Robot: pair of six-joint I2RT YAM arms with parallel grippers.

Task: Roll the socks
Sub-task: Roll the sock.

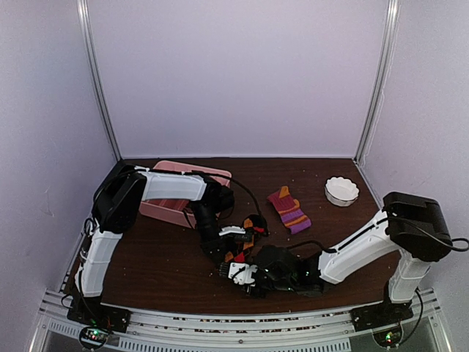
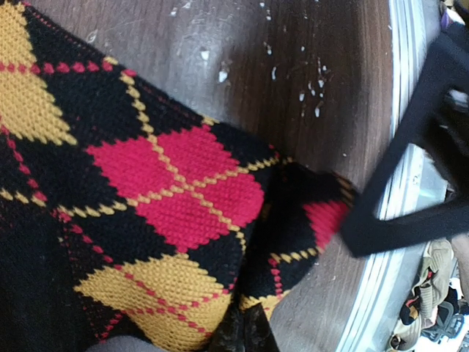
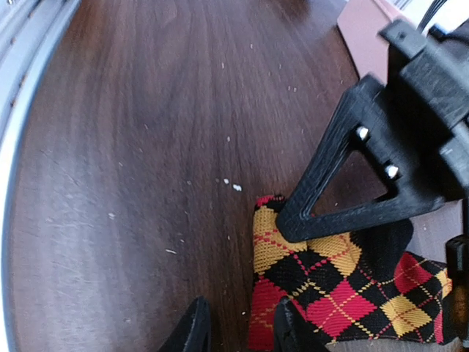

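Observation:
A black, red and yellow argyle sock (image 1: 253, 224) lies at the table's near middle. It fills the left wrist view (image 2: 176, 183) and shows in the right wrist view (image 3: 344, 286). My left gripper (image 1: 233, 253) (image 2: 250, 331) is shut on this sock's fabric; its black finger (image 3: 344, 198) lies across the sock. My right gripper (image 1: 245, 282) (image 3: 240, 330) is open just in front of the sock, its right fingertip (image 3: 289, 326) at the sock's edge. A purple and orange striped sock (image 1: 289, 210) lies flat to the right, apart from both grippers.
A pink tray (image 1: 165, 211) stands at the back left behind the left arm. A small white bowl (image 1: 341, 191) sits at the back right. The metal front rail (image 2: 410, 242) runs close to the argyle sock. White walls enclose the table.

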